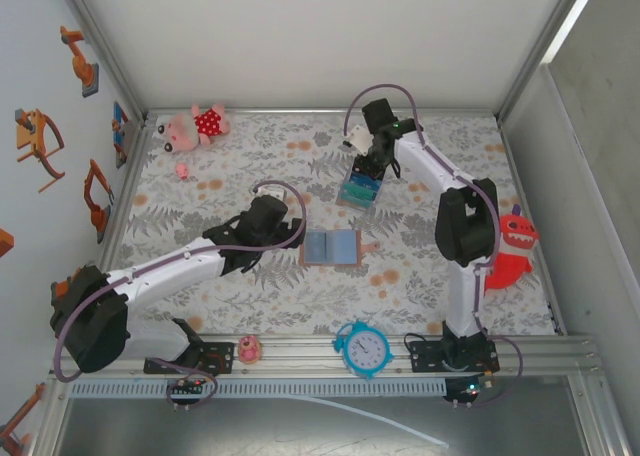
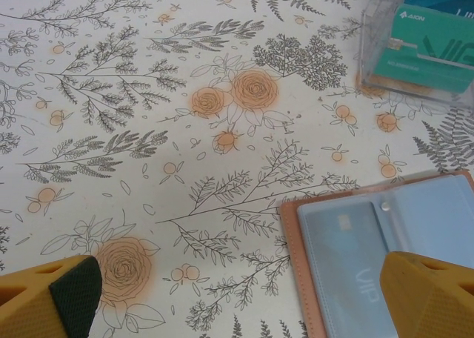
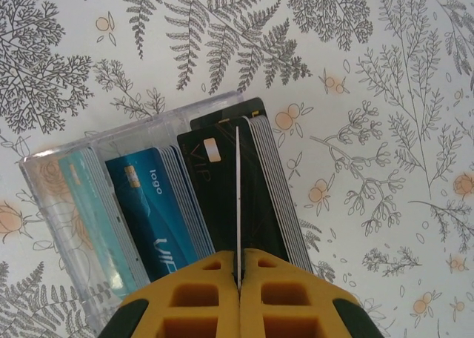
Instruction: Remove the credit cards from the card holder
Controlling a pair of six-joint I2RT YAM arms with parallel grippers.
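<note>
The card holder lies open and flat at the table's middle, tan leather with blue-grey pockets. In the left wrist view a pale card marked VIP sits inside the near pocket of the card holder. My left gripper hovers at its left edge, open, yellow fingers wide apart with nothing between them. My right gripper is farther back, shut on a thin credit card seen edge-on. It holds the card over a clear box packed with blue, teal and black cards.
The clear card box stands behind the holder. A pink pig plush lies at the back left and a red monster plush at the right edge. A blue alarm clock and a small pink toy sit on the front rail.
</note>
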